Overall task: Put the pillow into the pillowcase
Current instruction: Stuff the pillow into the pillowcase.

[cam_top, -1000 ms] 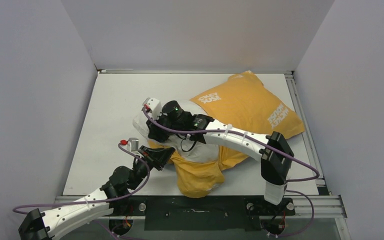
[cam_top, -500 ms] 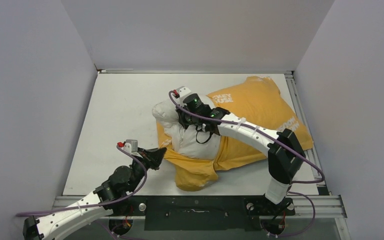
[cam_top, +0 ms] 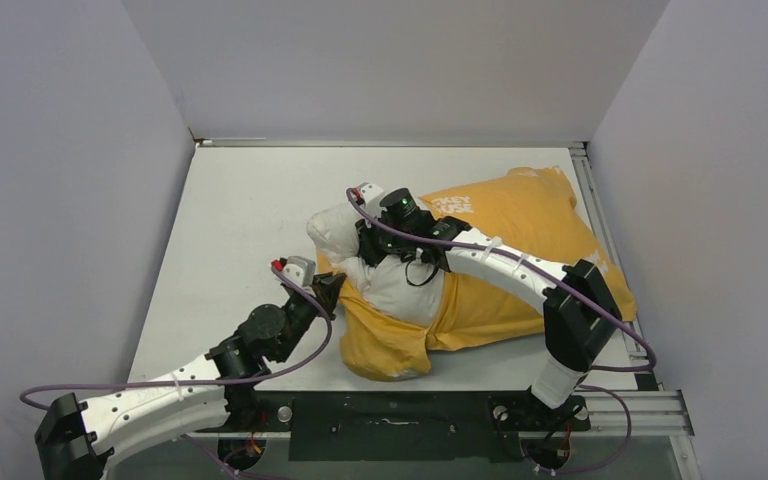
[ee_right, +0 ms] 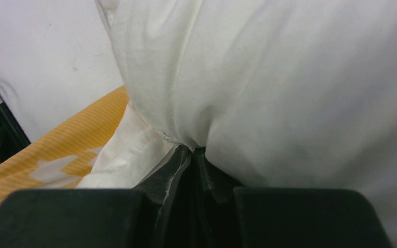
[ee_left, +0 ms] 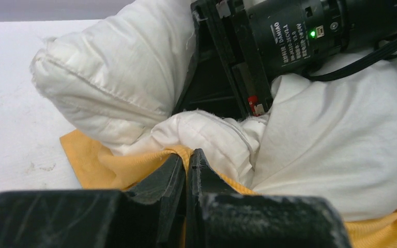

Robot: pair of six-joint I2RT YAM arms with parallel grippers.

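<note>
The pillow (cam_top: pixel 392 288) is seen as a plump, off-white mass of plain, creased fabric; a stitched seam is shown along the edge of its puffed corner in the left wrist view. It is laid near the middle of the table (cam_top: pixel 230 220), with its left end bare and the rest covered by the pillowcase (cam_top: pixel 520 240); the pillow is thus held only partly inside the case, its bare end turned toward the table's left side. The pillowcase is shown orange-yellow face up, with white lettering printed near its far edge; its open mouth is bunched in loose folds around and under the pillow's near side, while the filled part is spread toward the right edge of the table. The left gripper (ee_left: pixel 187 161) is set just below the pillow's bare corner; its jaws are pressed together on the orange hem of the case's mouth. The right gripper (ee_right: pixel 192 153) is placed at the exposed end; its jaws are clamped tight on a pinch of the pillow's white fabric.
</note>
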